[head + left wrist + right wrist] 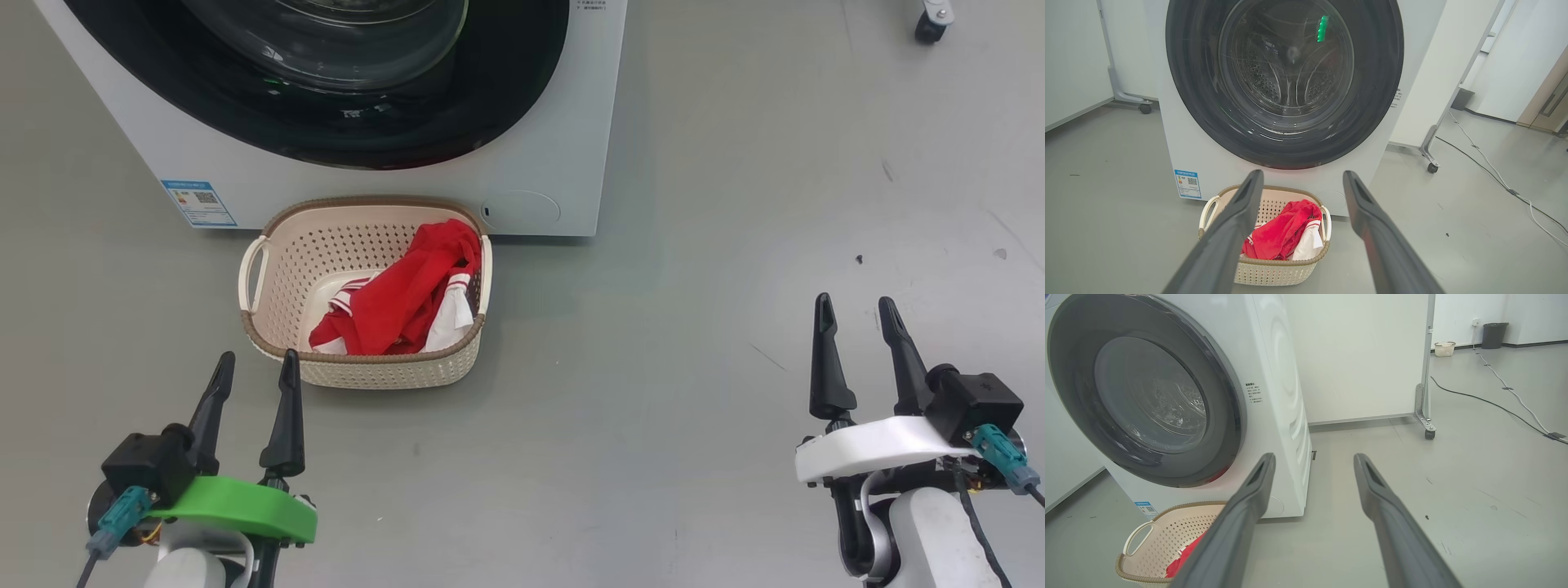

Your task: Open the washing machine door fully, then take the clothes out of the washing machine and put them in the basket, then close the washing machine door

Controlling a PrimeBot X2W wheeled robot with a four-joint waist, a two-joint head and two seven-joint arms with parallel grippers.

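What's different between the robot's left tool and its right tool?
The left tool sits on a green bracket; the right tool sits on a white bracket. The left tool points close to the basket; the right tool is over floor, well apart from it. Both are open and empty, with long dark fingers.

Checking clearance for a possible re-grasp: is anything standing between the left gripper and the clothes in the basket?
Nothing visible. The left gripper, open, hangs over bare floor just short of the basket, whose near wall alone rises before the clothes lying inside; the top is open.
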